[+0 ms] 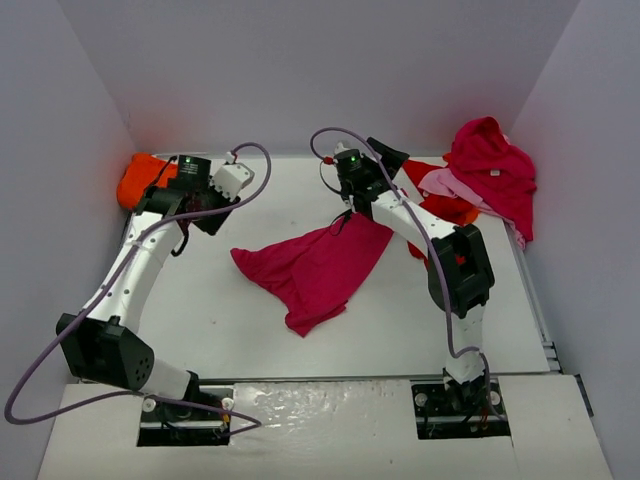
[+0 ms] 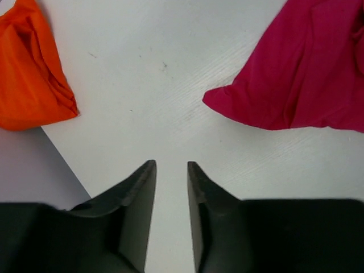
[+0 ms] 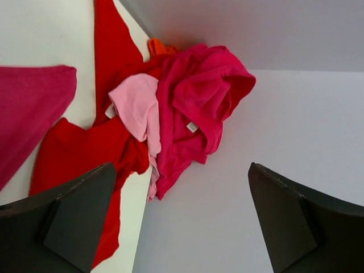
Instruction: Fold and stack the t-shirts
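A magenta t-shirt [image 1: 315, 265] lies loosely spread in the middle of the table [image 1: 220, 310], and its corner [image 2: 301, 74] shows in the left wrist view. An orange t-shirt [image 1: 135, 178] lies folded in the far left corner. At the back right is a pile: a crumpled magenta t-shirt [image 3: 199, 96] against the wall, a light pink one [image 3: 136, 105] and a bright red one [image 3: 79, 148]. My left gripper [image 2: 170, 165] hovers over bare table between orange and magenta, its jaws a narrow gap apart and empty. My right gripper [image 3: 182, 168] is wide open, empty, facing the pile.
White walls [image 1: 300, 70] close the table on the left, back and right. The right arm [image 1: 420, 225] reaches over the far edge of the spread magenta shirt. A sliver of orange cloth [image 3: 159, 45] peeks from behind the pile.
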`<state>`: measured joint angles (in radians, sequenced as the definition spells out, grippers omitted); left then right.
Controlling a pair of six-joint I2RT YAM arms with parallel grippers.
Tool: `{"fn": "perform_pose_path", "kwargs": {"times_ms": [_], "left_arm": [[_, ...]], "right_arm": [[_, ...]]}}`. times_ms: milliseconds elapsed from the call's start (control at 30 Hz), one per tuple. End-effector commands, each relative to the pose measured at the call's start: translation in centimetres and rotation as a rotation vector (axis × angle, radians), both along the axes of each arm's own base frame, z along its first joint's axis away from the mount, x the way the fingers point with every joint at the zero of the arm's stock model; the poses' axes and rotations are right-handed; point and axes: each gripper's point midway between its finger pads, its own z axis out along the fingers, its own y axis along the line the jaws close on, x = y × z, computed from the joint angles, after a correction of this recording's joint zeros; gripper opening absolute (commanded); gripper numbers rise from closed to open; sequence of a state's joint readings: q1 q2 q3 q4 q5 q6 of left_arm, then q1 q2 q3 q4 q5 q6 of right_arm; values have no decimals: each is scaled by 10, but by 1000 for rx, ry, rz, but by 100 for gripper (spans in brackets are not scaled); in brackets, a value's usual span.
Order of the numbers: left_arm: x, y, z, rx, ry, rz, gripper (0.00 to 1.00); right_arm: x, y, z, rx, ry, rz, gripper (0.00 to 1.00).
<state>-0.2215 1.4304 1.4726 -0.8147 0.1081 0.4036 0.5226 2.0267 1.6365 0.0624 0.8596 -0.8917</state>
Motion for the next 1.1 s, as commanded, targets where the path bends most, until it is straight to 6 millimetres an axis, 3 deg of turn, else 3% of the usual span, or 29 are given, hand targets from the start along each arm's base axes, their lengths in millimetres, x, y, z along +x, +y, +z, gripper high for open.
{"fn": "perform_pose_path", "kwargs": {"times_ms": [0,67,233,433,1067], "left_arm": [[-12,-33,-2,-12,15,-142,34],[-18,-43,-18,-8,83,-189,38],[-24,-72,-57,-32,289,-273,43],[-26,-91,-109,23,489,-280,31],[-32,-96,-148,111,651,-302,31]], "right_arm": [[-14,-31,69,130,-182,-93,100],[-24,-20,88,200,-210,-53,100],[-51,15,91,234,-155,52,100],[-67,9,114,310,-196,89,100],[-74,3,99,339,-179,80,100]]}}
